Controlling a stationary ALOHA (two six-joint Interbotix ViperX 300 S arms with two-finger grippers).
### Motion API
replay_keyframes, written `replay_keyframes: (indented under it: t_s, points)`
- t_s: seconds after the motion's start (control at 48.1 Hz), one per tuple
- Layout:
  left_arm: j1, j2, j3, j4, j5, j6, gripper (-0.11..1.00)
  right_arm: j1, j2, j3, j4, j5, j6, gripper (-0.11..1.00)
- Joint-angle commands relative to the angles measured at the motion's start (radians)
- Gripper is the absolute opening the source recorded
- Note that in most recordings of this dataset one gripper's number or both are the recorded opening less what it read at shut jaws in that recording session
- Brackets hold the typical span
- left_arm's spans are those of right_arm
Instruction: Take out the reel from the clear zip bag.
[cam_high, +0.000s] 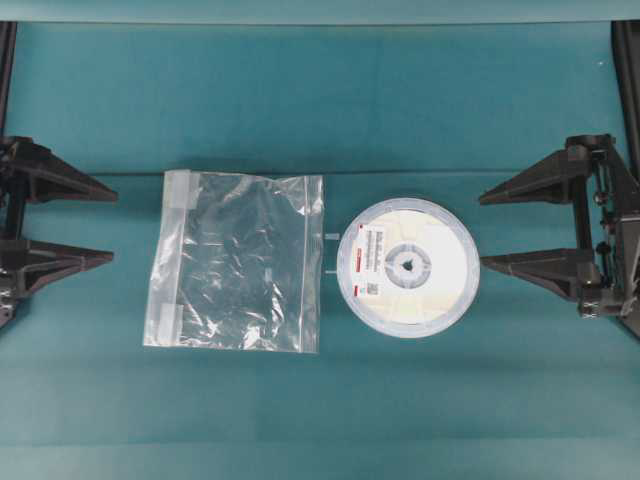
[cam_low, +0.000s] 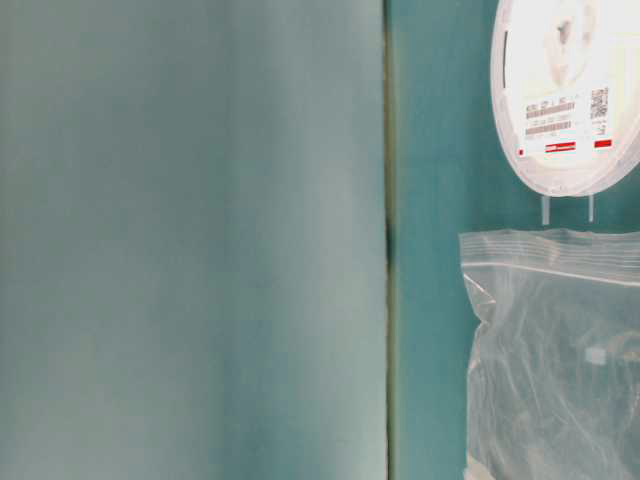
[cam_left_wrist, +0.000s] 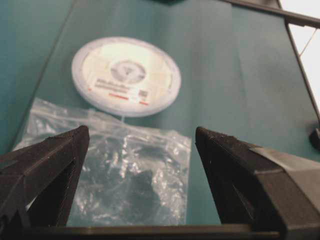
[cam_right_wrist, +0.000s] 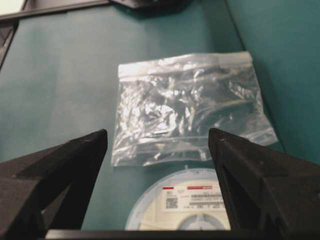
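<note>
1. Reel (cam_high: 408, 267) lying flat on the teal table (cam_high: 250, 100), fully out of the clear zip bag (cam_high: 240, 262), just beside the bag's zip edge at its 3 o'clock in the overhead view; narrow gap between them.
2. White label (cam_low: 565, 124) on the reel face, at 9 o'clock of the dark centre hole: barcode-like lines, a small QR-style square, red marks; print too small to read, possibly part numbers.
3. Bag flat, crinkled, apparently empty.
4. Left gripper (cam_high: 108, 225) at 9 o'clock of the bag, spread wide, grasping nothing, well apart from the bag.
5. Right gripper (cam_high: 482, 230) at 3 o'clock of the reel, likewise released, lower fingertip just off the rim.
</note>
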Motion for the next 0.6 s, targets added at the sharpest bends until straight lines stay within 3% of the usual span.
replay_keyframes:
  t_s: [0.0, 0.291, 0.582]
  points:
    - [-0.003, 0.005, -0.026, 0.003, -0.002, 0.003, 0.92, 0.002, 0.002, -0.017, -0.003, 0.005, -0.029, 0.89]
    - [-0.003, 0.002, -0.031, 0.003, -0.002, 0.129, 0.92, 0.003, -0.002, -0.018, -0.003, 0.043, -0.124, 0.89]
    - [-0.002, 0.002, -0.031, 0.003, -0.002, 0.13, 0.92, 0.003, -0.015, -0.017, -0.003, 0.049, -0.121, 0.89]
